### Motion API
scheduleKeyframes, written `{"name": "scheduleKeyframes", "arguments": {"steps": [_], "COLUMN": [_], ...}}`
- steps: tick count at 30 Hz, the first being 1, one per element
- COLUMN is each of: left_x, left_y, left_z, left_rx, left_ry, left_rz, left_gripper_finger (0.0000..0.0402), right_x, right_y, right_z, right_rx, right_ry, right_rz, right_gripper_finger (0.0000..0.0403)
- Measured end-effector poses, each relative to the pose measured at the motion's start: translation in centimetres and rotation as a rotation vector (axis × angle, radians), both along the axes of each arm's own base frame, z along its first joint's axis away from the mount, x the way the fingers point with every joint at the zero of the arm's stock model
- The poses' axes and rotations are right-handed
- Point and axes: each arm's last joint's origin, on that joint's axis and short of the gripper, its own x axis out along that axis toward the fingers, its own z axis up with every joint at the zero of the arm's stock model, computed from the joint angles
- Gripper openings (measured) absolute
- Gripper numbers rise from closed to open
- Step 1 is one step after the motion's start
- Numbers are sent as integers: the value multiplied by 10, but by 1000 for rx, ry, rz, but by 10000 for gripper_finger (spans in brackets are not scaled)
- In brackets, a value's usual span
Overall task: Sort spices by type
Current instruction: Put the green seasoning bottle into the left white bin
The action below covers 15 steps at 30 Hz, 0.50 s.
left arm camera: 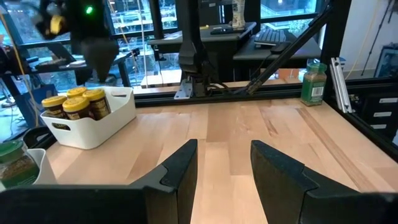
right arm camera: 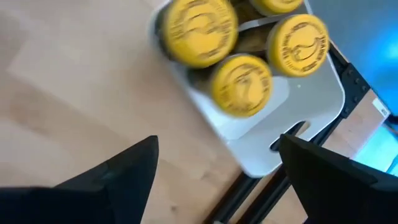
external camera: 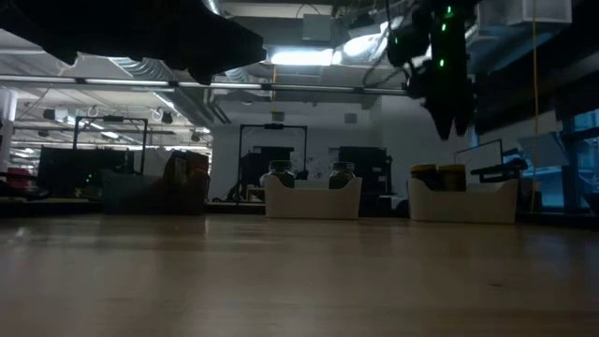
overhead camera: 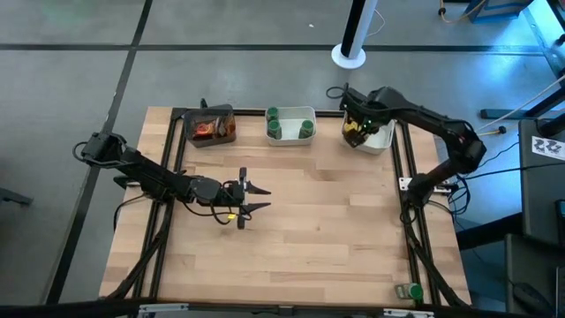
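Several yellow-lidded spice jars (right arm camera: 241, 84) stand upright in the right white tray (overhead camera: 378, 140) at the far edge. My right gripper (right arm camera: 217, 180) hovers above them, open and pointing down; it also shows in the low view (external camera: 451, 103). Green-lidded jars (overhead camera: 290, 126) stand in the middle white tray (external camera: 312, 198). Reddish-brown jars (overhead camera: 210, 129) sit in the dark tray (overhead camera: 196, 115) on the far left. One green-lidded jar (left arm camera: 313, 81) stands alone at the table's near right corner (overhead camera: 413, 291). My left gripper (overhead camera: 253, 200) is open over the table's left middle, empty.
The three trays line the far edge side by side. Black frame rails (overhead camera: 408, 177) run along the table's left and right sides. Bare wood (overhead camera: 335, 230) spreads across the middle and near half of the table.
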Motion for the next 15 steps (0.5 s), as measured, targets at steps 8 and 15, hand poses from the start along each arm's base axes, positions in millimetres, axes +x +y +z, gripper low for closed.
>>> {"name": "scheduleKeyframes", "arguments": {"steps": [8,15], "left_x": [0,0], "left_y": [0,1], "left_z": [0,1], "left_rx": [6,57], "left_ry": [1,-11], "left_rz": [0,17], "left_gripper_finger": [133,133], "right_x": [12,20], "right_y": [71,141], "right_z": [25,30], "right_rx": [33,78], "right_ry": [-42,-60], "right_rz": [126,224], "right_gripper_finger": [333,333]}}
